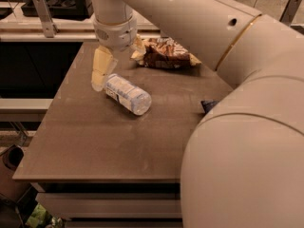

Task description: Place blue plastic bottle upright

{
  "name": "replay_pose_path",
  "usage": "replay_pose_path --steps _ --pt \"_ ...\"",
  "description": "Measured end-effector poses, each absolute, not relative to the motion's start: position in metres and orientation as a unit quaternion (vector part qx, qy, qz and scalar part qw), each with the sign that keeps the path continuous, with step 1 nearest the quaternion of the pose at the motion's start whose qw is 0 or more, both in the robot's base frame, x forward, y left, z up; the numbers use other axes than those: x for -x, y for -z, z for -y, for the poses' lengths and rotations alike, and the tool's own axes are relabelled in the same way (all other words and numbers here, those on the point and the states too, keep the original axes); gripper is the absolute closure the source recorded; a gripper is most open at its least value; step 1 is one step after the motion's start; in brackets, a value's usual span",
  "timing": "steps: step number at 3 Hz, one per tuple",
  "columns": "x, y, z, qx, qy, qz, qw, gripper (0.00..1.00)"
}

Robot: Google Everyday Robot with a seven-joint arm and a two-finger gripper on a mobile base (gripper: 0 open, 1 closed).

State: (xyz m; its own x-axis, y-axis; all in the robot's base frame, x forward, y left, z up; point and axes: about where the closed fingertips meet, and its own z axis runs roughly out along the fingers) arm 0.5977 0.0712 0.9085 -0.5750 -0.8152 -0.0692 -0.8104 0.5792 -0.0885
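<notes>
The blue plastic bottle (128,94) lies on its side on the brown table (95,141), left of centre, with its bottom pointing toward the front right. Its cap end is hidden behind my gripper's near finger. My gripper (117,72) hangs from the arm at the top and is still above the bottle's cap end. It is open, with one pale finger (101,69) above the table's left part beside the bottle and the other behind it near the snack bag. It holds nothing.
A brown snack bag (167,54) lies at the back of the table. A corner of a dark-blue bag (208,105) shows at the right, mostly hidden by my arm (247,127), which fills the right side. The table's left and front edges drop off.
</notes>
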Motion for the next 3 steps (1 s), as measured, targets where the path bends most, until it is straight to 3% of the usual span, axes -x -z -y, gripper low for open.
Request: replay_pose_path --steps 3 --pt "-0.578 -0.886 -0.054 0.382 0.006 -0.924 0.028 0.00"
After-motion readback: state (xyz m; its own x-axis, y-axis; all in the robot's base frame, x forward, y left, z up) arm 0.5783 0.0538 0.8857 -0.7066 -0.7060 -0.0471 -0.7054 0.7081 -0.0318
